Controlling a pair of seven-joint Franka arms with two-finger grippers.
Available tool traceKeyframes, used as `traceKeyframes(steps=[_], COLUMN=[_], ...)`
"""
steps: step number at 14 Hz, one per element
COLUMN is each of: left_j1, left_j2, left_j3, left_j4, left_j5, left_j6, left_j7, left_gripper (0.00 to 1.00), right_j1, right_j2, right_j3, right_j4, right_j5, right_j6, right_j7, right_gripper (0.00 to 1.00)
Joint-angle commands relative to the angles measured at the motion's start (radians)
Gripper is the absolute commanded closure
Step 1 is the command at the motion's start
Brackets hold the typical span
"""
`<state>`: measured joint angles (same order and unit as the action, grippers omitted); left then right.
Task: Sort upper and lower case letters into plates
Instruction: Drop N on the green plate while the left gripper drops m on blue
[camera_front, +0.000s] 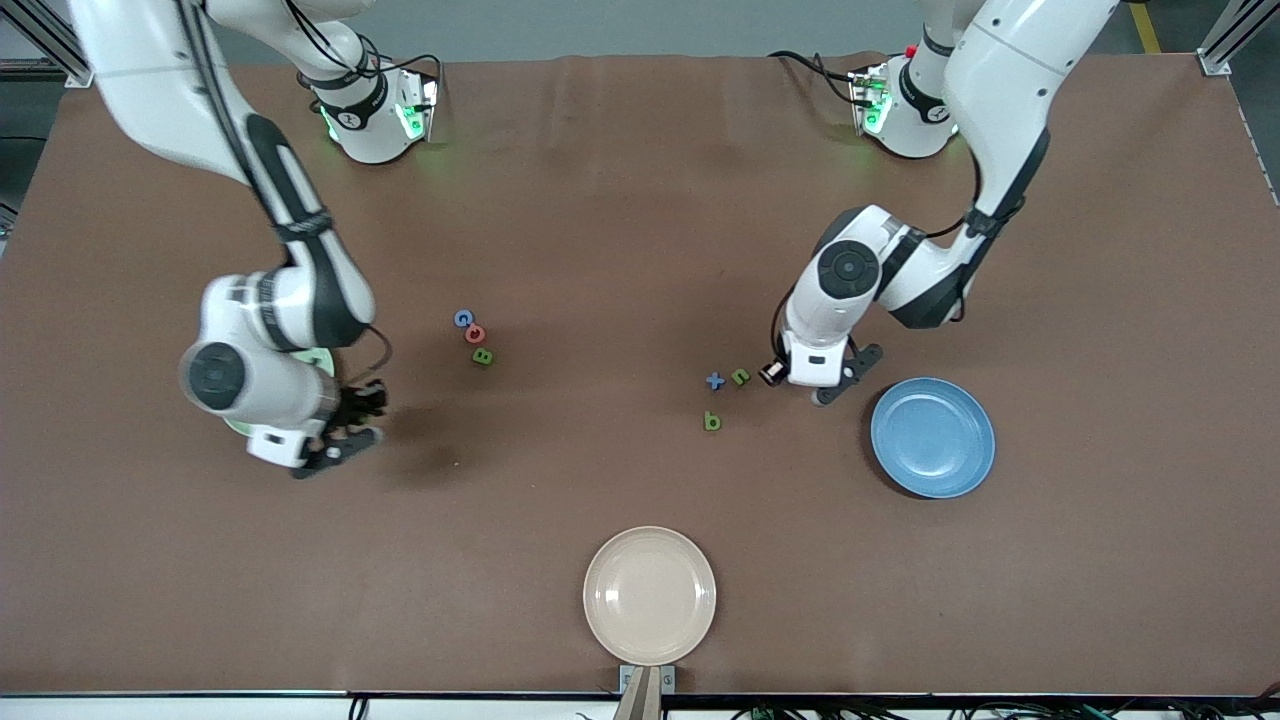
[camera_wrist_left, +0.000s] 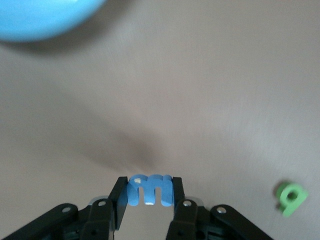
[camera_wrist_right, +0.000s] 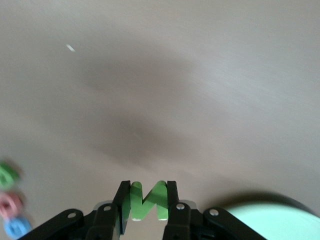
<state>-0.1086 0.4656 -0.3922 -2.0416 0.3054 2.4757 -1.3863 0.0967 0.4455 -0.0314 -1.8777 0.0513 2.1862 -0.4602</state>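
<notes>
The left gripper (camera_wrist_left: 148, 192) has its two fingers pressed against the sides of a blue letter m (camera_wrist_left: 150, 189), holding it just above the brown table (camera_front: 620, 200). In the front view this gripper (camera_front: 832, 385) hangs just beside the blue plate (camera_front: 932, 436), on the side toward the right arm's end of the table. Close to the gripper on that same side lie three loose letters: a green n (camera_front: 740, 376) nearest to it, a blue x (camera_front: 714, 380) just past that, and a green b (camera_front: 712, 421), which lies nearer to the front camera than the other two. The left wrist view shows the green b (camera_wrist_left: 290, 197) off to one side of the fingers and the edge of the blue plate (camera_wrist_left: 45, 17) ahead.

The right gripper (camera_wrist_right: 145, 200) is clamped on a green letter N (camera_wrist_right: 146, 201), also lifted off the table. It hovers (camera_front: 345, 425) beside the pale green plate (camera_wrist_right: 270, 222), most of which the arm hides in the front view. Toward the left arm's end from this gripper sit a blue G (camera_front: 463, 318), a red letter (camera_front: 475, 334) and a green B (camera_front: 483, 356), touching in a short line.

A cream plate (camera_front: 650, 595) sits at the table edge nearest the front camera, well apart from both grippers.
</notes>
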Motion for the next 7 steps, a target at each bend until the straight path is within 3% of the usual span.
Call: traceKeyframes(steps=[1, 4, 7], left_j1=[0.082, 0.187, 0.297], left_j2=[-0.053, -0.048, -0.022], left_j3=[-0.004, -0.004, -0.005], left_j4=[0.029, 0.047, 0.044], left_j5=[0.055, 0.115, 0.205], left_j6=[-0.084, -0.086, -0.078], left_j7=[0.088, 0.200, 0.280], left_gripper=[1.00, 1.00, 0.96], right_j1=[-0.139, -0.227, -0.258], right_j2=[-0.090, -0.096, -0.114], right_j3=[0.015, 0.015, 0.015], right_j4=[-0.128, -0.194, -0.329], right_j5=[0.016, 0.016, 0.016], right_j6=[0.023, 0.068, 0.211], right_j7=[-0.188, -0.281, -0.281], right_gripper=[0.86, 0.86, 0.86])
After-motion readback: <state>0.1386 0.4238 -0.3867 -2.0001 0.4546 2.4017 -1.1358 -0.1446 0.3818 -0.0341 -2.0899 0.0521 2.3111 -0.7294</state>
